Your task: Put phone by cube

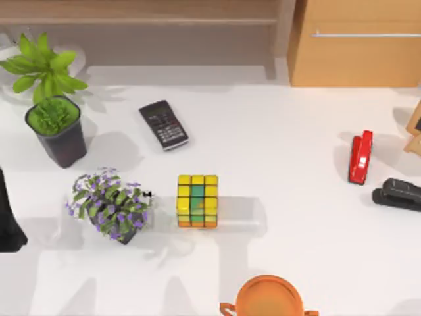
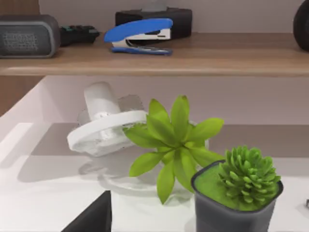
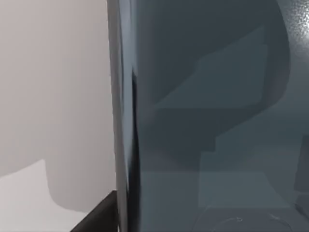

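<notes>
The cube [image 1: 197,201], mostly yellow with green and orange squares, stands on the white table [image 1: 289,237] a little left of centre. The phone [image 3: 207,111] shows in the right wrist view as a glossy dark grey-blue slab, very close to the camera, with its rounded edge running up and down against the pale background. My right gripper sits right at the phone. My left arm [image 1: 8,220] is parked at the table's left edge, well away from the cube.
A black keyed device [image 1: 164,124] lies behind the cube. A purple-flowered plant [image 1: 110,205] stands just left of the cube, a green potted plant [image 1: 56,128] farther back left. On the right lie a red stapler [image 1: 360,157] and a black stapler [image 1: 398,193]. An orange object [image 1: 270,297] sits at the front edge.
</notes>
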Controlling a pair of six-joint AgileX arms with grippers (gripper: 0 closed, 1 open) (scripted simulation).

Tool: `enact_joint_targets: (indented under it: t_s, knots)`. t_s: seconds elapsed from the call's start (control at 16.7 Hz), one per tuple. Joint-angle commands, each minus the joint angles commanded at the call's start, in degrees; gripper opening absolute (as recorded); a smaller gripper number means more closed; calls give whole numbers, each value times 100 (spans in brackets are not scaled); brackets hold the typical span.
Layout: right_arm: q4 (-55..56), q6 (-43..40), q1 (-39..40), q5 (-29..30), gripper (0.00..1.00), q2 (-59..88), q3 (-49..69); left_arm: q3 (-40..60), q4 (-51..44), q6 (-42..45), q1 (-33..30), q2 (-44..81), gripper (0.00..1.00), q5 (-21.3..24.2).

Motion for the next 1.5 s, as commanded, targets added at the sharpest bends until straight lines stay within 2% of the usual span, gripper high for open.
enact_joint_targets:
  t_s: [1.14,1.5]
  knots:
    - [-699,77,31,-24,0,-451,355,0,0,0,0,0,100,0]
    - [-1018,1067,803,-25,0,-553,1044,0,0,0,0,0,100,0]
